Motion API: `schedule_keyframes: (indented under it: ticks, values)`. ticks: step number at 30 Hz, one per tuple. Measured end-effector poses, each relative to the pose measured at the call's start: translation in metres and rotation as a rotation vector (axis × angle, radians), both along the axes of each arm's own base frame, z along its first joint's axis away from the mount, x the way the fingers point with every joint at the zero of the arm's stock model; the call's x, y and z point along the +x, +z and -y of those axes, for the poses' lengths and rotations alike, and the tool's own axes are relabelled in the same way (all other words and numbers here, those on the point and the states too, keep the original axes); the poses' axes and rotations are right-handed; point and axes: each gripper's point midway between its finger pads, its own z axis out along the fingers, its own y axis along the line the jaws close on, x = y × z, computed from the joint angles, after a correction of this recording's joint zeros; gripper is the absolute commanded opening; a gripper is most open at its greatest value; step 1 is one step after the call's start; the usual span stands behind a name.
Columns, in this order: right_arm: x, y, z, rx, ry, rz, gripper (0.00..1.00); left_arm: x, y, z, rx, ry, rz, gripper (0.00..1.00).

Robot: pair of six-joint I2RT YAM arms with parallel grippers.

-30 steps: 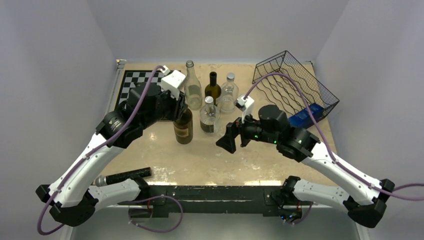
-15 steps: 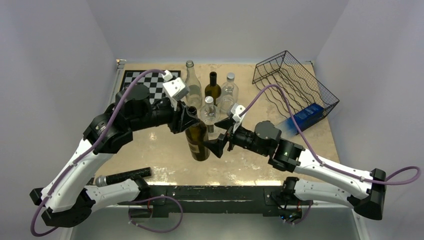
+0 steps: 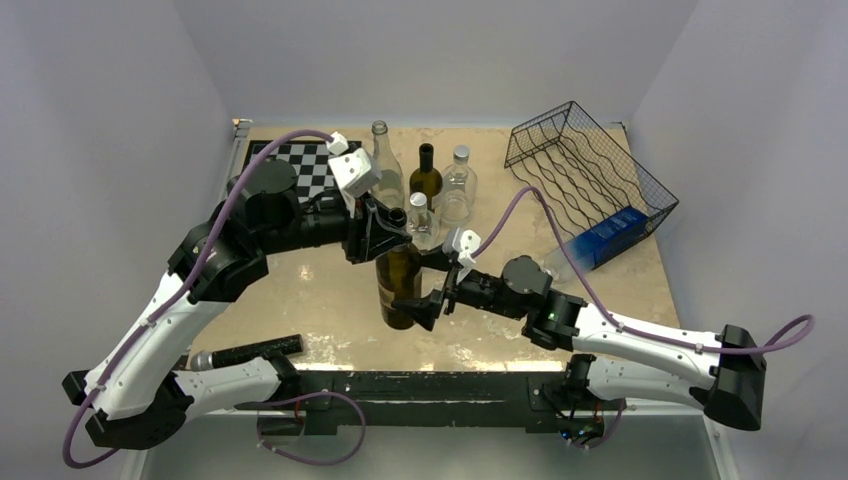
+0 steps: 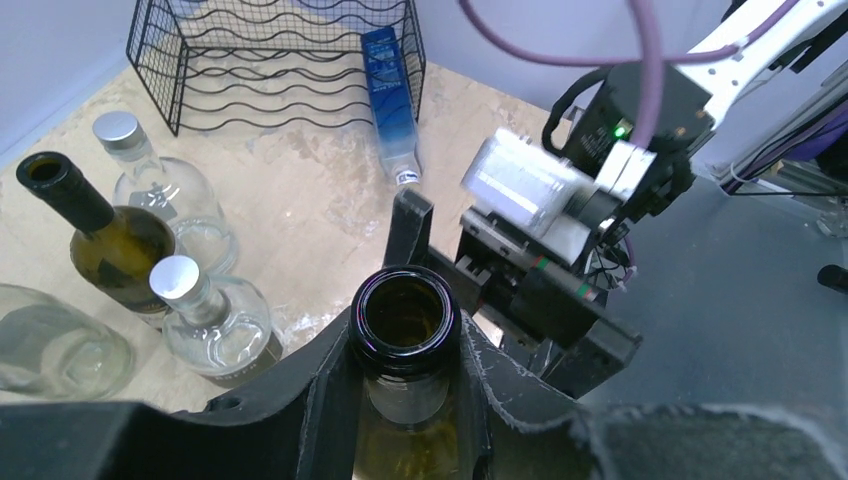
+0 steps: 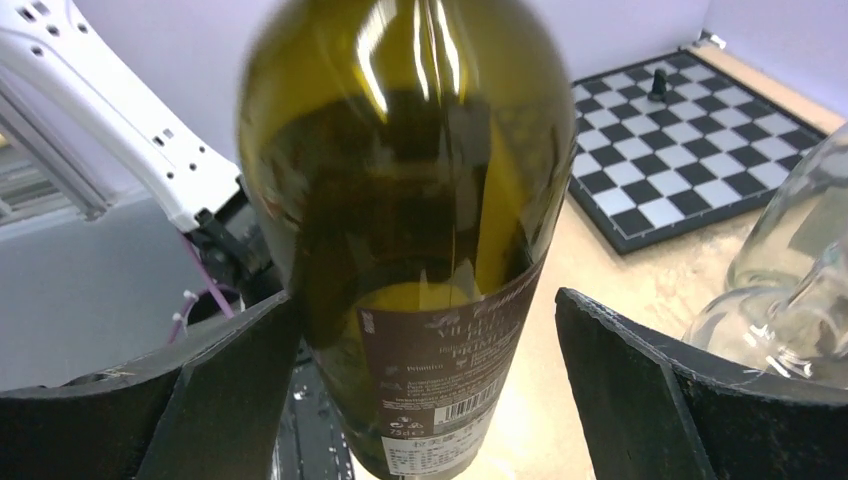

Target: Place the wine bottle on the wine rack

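Note:
The wine bottle (image 3: pixel 400 285) is dark olive glass with a brown label, upright and open-mouthed, in the middle of the table. My left gripper (image 3: pixel 390 228) is shut on its neck just below the lip; the left wrist view shows the mouth (image 4: pixel 403 315) between the fingers. My right gripper (image 3: pixel 418 306) is open around the bottle's lower body (image 5: pixel 400 200). One finger (image 5: pixel 225 395) lies close by the glass, the other (image 5: pixel 660 400) stands apart. The black wire wine rack (image 3: pixel 585 170) stands at the far right, also in the left wrist view (image 4: pixel 270 60).
Three clear bottles and one dark bottle (image 3: pixel 426 175) stand behind the held bottle. A chessboard (image 3: pixel 300 165) lies far left. A blue plastic bottle (image 3: pixel 605 235) lies at the rack's near end. A black cylinder (image 3: pixel 245 352) lies near the front left edge.
My left gripper has carried the wine bottle nearer and to the right. My right arm has swung left, and its open jaws have come around the bottle's body.

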Motion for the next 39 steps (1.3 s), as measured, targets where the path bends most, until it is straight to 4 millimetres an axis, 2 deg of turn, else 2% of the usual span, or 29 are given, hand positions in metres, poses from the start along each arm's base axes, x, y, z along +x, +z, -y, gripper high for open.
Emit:
schedule_keyframes:
  ticks: [6, 8, 12, 16, 20, 24, 29, 31, 32, 37, 39]
  values:
    - [-0.001, -0.033, -0.004, -0.043, 0.006, -0.047, 0.98, -0.002, 0.008, 0.003, -0.027, -0.018, 0.021, 0.0]
    - [-0.001, -0.037, -0.006, -0.041, 0.007, -0.056, 0.97, -0.002, 0.01, 0.004, -0.03, -0.02, 0.024, 0.0]
    - [0.0, -0.039, -0.009, -0.027, -0.001, -0.073, 0.84, -0.001, 0.01, 0.004, -0.032, -0.017, 0.027, 0.0]
    - [0.005, -0.04, -0.015, -0.006, -0.022, -0.091, 0.81, 0.003, 0.014, 0.002, -0.039, 0.011, 0.043, 0.0]
    - [0.008, -0.038, -0.021, 0.021, -0.031, -0.091, 0.82, 0.007, 0.016, -0.001, -0.045, 0.037, 0.055, 0.0]
    - [0.008, -0.035, -0.024, 0.034, -0.034, -0.091, 0.91, 0.006, 0.018, -0.005, -0.054, 0.052, 0.063, 0.0]
    - [0.014, -0.043, -0.028, 0.01, -0.053, -0.103, 0.94, 0.004, 0.025, -0.011, -0.086, 0.073, 0.08, 0.0]
    - [0.015, -0.046, -0.03, 0.003, -0.056, -0.105, 0.88, 0.003, 0.028, -0.013, -0.095, 0.08, 0.089, 0.0]
    - [0.015, -0.047, -0.03, 0.0, -0.057, -0.106, 0.82, 0.003, 0.029, -0.013, -0.099, 0.083, 0.091, 0.0]
    - [0.013, -0.048, -0.031, -0.018, -0.046, -0.062, 0.41, 0.006, 0.031, -0.016, -0.107, 0.109, 0.085, 0.0]
    - [0.012, -0.047, -0.03, -0.019, -0.05, -0.061, 0.17, 0.006, 0.03, -0.016, -0.11, 0.112, 0.077, 0.0]
